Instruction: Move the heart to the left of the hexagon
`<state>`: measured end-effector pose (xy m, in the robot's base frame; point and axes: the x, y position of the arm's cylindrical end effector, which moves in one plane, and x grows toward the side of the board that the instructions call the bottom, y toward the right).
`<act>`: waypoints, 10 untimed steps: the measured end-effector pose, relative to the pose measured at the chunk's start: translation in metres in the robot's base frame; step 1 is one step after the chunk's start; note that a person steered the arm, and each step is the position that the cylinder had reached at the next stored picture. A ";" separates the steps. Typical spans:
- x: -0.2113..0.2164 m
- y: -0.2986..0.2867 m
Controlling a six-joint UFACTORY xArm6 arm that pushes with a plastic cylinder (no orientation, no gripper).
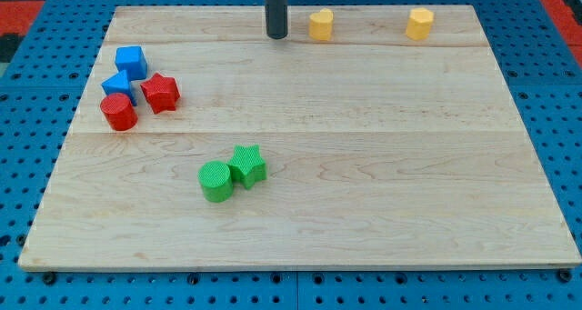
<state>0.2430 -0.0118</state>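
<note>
The yellow heart [320, 25] lies near the view's top edge of the wooden board [364, 201], a little right of centre. The yellow hexagon [420, 24] lies farther to the view's right, at the same height, well apart from the heart. My tip [276, 35] rests on the board just to the view's left of the heart, with a small gap between them. The dark rod rises from it out of the view's top.
A blue cube [131, 62], a second blue block [118, 85], a red star [160, 93] and a red cylinder [119, 112] cluster at the view's left. A green cylinder [215, 182] and a green star [247, 165] touch near the lower middle.
</note>
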 end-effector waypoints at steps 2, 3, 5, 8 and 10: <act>0.001 0.102; -0.017 0.073; -0.026 0.141; -0.013 0.075; -0.013 0.063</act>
<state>0.2300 0.0508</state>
